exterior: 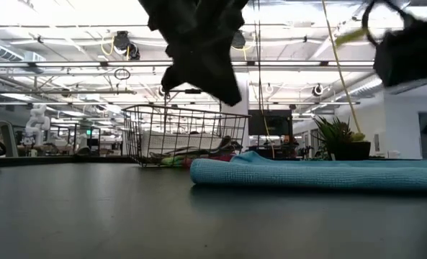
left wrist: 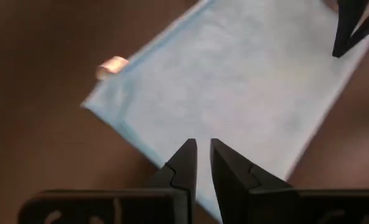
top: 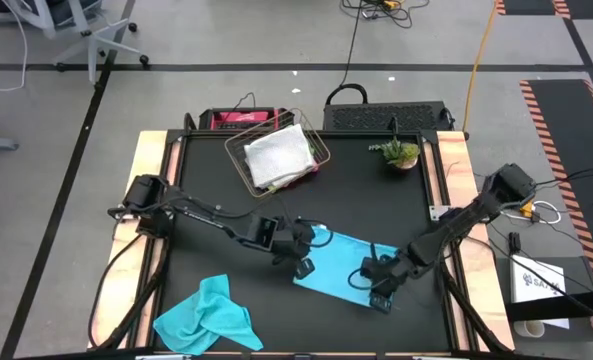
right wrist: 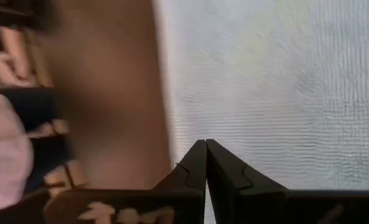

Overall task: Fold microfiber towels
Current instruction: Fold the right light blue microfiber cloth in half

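Basket [top: 276, 152] holds white towel [top: 279, 156] | plant [top: 401, 154] beside | crumpled turquoise towel [top: 208, 316] front-left

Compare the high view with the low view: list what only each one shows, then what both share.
Only the high view: the crumpled blue towel near the front edge, the white towel in the basket, and the right pincer at the flat towel's end. Only the low view: the room's ceiling lights. Both: the left pincer, the flat blue towel, the wire basket, the small plant.

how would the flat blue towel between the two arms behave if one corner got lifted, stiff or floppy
Likely floppy: the flat turquoise towel already lies doubled over with a soft rounded fold in the low view. Probably light, thin cloth hugging the table. It may drag and bunch rather than slide, as the crumpled turquoise towel suggests.
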Motion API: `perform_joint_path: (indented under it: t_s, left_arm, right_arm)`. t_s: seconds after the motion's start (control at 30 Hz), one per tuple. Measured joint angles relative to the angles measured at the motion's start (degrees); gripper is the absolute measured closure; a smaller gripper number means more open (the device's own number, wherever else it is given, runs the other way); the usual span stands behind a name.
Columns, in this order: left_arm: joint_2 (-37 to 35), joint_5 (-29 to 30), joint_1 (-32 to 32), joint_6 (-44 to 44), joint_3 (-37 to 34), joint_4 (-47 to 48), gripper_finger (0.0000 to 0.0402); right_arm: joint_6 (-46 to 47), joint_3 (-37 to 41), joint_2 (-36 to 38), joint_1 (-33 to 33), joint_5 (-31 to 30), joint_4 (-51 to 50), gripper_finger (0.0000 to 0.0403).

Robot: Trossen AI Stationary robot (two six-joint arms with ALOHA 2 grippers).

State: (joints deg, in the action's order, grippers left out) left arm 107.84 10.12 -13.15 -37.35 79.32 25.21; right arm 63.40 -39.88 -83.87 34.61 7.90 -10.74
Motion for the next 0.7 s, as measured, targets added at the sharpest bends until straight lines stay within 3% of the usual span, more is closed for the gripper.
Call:
perform_joint_path:
  t_s: [0.2, 0.3, 0.43, 0.57, 0.7]
  left_arm:
    - [3.5, 0.95, -3.23, -0.9, 0.07, -11.01, 0.0366]
    - [6.25, 1.75, -5.1, -2.15, -0.03, -11.01, 0.0392]
    - [9.78, 5.01, -7.06, -5.68, -0.03, -11.34, 0.0393]
    - [12.61, 6.67, -7.91, -9.54, -0.05, -10.18, 0.0398]
    - [13.63, 3.21, -8.29, -12.26, -0.01, -10.03, 0.0394]
  right_arm:
    - [-0.45, -0.13, 9.9, 0.42, -7.92, -0.67, 0.0403]
    - [-2.13, -0.16, 14.62, 0.0, -14.28, -1.92, 0.0403]
    - [-4.32, -0.2, 19.37, -0.37, -20.93, -2.79, 0.0403]
    - [-6.09, -0.2, 22.04, -0.4, -23.08, -3.14, 0.0403]
    - [-7.32, -0.2, 22.61, -0.46, -23.08, -3.52, 0.0403]
